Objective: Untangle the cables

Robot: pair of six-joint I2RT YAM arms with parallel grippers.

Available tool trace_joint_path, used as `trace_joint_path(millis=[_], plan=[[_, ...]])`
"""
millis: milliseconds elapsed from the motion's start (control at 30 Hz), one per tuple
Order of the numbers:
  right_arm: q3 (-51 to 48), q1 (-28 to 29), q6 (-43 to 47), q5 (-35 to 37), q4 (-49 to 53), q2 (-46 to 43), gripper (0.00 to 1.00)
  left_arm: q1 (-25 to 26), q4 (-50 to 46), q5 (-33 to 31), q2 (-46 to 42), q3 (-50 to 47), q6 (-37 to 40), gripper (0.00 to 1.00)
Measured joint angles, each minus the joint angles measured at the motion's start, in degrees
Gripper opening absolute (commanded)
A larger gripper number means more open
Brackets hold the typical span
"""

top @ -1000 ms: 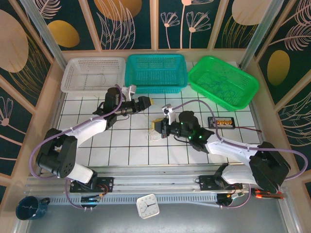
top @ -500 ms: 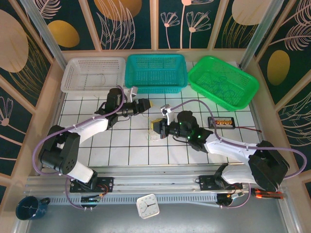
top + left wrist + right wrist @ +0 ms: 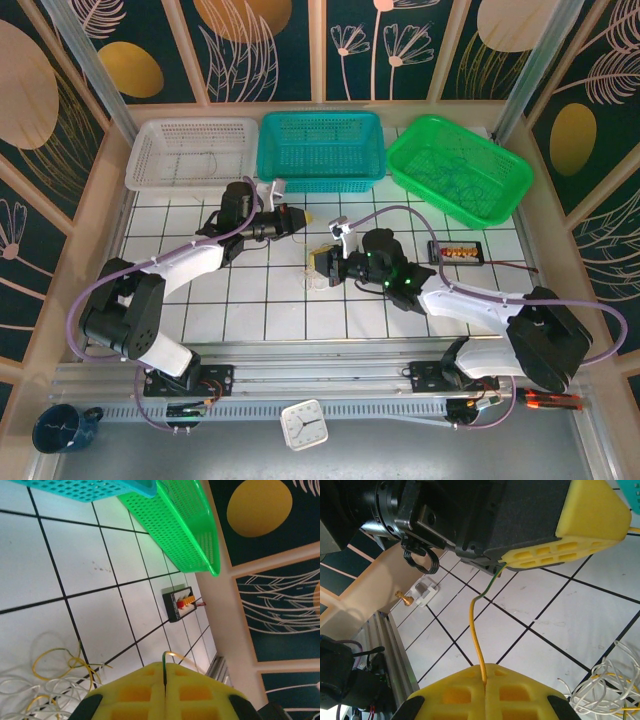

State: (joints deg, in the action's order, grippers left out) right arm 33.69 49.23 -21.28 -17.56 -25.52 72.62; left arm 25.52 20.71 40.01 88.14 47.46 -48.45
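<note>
Two grippers, one wire

Top view: the left gripper (image 3: 297,217) and right gripper (image 3: 322,260) met mid-table, the cables (image 3: 311,280) a small pale tangle on the tiles just beside the right one.

Left wrist: its pads were clenched on a thin yellow wire (image 3: 164,666); whitish and yellow loops (image 3: 47,682) lay on the tiles beyond.

Right wrist: these pads pinched the same wire (image 3: 474,630), which rose, kinked, to the left gripper (greenish at that end). Such wire looked light, limp and springy, likely to slip; a free strand clear of the knot seemed the best hold.
</note>
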Motion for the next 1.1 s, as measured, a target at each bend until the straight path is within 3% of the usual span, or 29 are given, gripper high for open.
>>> trace_joint_path(millis=[267, 433, 633, 867, 1100], plan=[[-2.6, 0.0, -0.2, 1.9, -2.2, 2.5, 0.01, 0.0, 3.3, -2.2, -2.5, -0.2, -3.1, 0.0], [-4.3, 0.0, -1.5, 4.0, -7.5, 3.6, 0.17, 1.1, 4.1, -4.4, -5.9, -0.2, -5.4, 0.0], [-6.9, 0.0, -2.6, 4.7, -7.0, 3.7, 0.32, 0.2, 6.1, -10.9, -8.5, 2.1, -5.5, 0.0], [-7.5, 0.1, -2.6, 6.0, -5.9, 0.9, 0.35, -1.1, 3.4, -18.1, -8.8, 8.5, 0.2, 0.0], [-8.7, 0.1, -2.7, 8.3, -4.2, -4.5, 0.38, -7.2, -0.9, -25.6, -8.6, 14.9, 7.5, 0.0]])
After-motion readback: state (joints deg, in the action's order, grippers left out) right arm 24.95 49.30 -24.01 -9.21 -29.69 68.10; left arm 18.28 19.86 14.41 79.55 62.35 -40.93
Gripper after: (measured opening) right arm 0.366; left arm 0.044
